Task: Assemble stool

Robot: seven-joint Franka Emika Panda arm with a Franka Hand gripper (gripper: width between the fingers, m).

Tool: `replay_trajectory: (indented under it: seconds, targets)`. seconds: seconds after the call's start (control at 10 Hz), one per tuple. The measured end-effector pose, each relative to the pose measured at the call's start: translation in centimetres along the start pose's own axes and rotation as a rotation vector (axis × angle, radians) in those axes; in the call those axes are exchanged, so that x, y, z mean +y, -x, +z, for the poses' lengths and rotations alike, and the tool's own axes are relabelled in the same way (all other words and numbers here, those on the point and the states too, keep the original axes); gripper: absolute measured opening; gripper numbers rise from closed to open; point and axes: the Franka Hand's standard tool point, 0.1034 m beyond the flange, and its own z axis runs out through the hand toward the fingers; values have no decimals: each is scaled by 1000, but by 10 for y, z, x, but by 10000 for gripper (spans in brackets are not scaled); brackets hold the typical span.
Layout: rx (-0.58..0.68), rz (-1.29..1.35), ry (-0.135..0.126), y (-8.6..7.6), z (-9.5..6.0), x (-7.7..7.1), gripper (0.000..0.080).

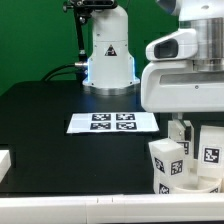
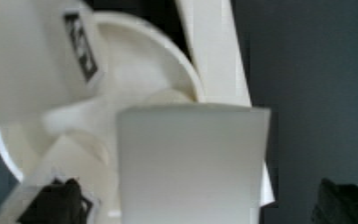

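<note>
Stool parts [image 1: 185,158] cluster at the near right edge of the black table [image 1: 60,115], directly beneath the tool [image 1: 185,128]; it is not clamped on a piece. Seating a leg well would call for a slow, straight descent, I judge. The exterior view alone shows the marker board [image 1: 113,122]; the wrist view shows blurred white plastic close up.

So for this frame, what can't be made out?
- Claw: exterior view, the arm's own body and the white stool parts cover it, though it is open.
- Stool parts: exterior view, hidden below by the white rail and cut off by the right edge.
- Wrist view: close, blurred white plastic fills most of the frame; which part is unclear.
</note>
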Motion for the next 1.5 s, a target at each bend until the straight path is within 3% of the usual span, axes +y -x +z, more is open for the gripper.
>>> replay_trajectory:
  seconds: [0.1,0.5,0.7,1.0,1.2,1.5]
  targets:
    - [-7,92,-17,2,4,0,649]
    - [2,97,-15,3,16,-1,649]
    - [2,112,-14,3,16,0,389]
    - [-1,259,-15,4,17,0,333]
    - [-33,466,-37,-1,16,5,333]
    - [-90,1079,-80,-3,16,-2,333]
